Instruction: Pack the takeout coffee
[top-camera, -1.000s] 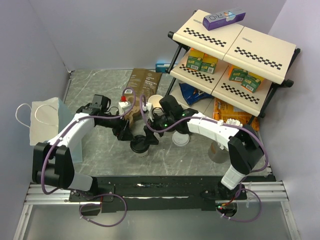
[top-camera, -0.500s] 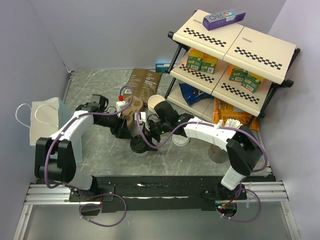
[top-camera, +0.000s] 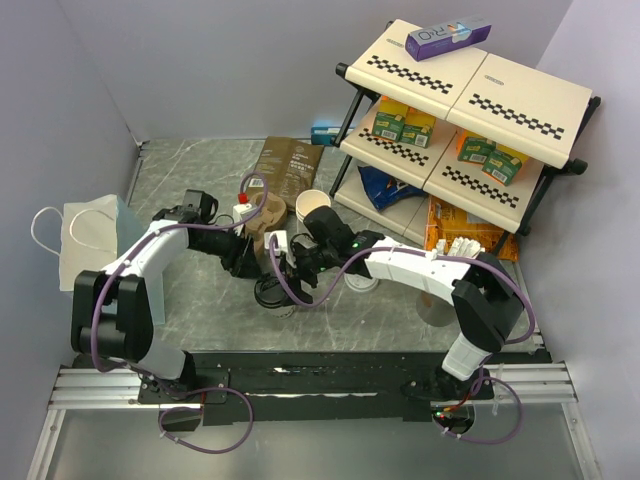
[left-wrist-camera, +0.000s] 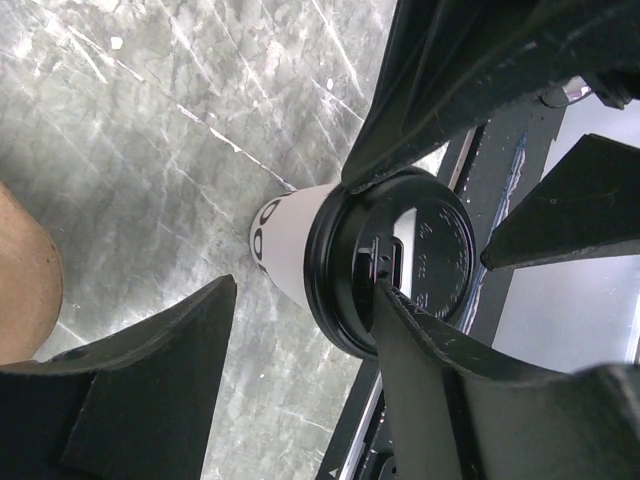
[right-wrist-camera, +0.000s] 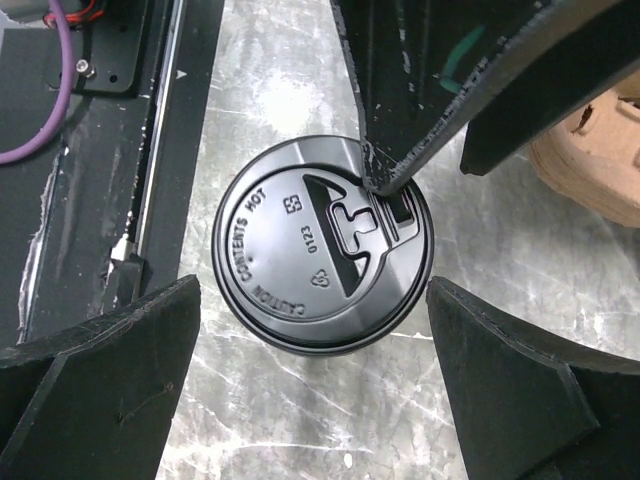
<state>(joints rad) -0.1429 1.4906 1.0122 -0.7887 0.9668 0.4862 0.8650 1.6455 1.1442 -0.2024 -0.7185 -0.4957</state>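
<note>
Cup (right-wrist-camera: 320, 250) stands upright on the table (right-wrist-camera: 290, 70) near its front edge, black lid (left-wrist-camera: 395, 260) fitted. So lidding looks done, packing not begun.

Carrier (right-wrist-camera: 590, 150) sits just beside the cup, apart from it; no cup seen in it.

Left gripper (left-wrist-camera: 305, 292): jaws apart, not clamped. One finger (left-wrist-camera: 440, 380) lies at the lid's rim, and the other is off the cup wall.

Right gripper (right-wrist-camera: 312, 290): spread wide, straddling the lid with a gap on either side, holding nothing.

Both arms crowd one cup (fingers could foul each other).

Left to do, by my reading: grip the cup, lift it, seat it in the carrier. A second, open cup (top-camera: 312, 203) behind also waits.
</note>
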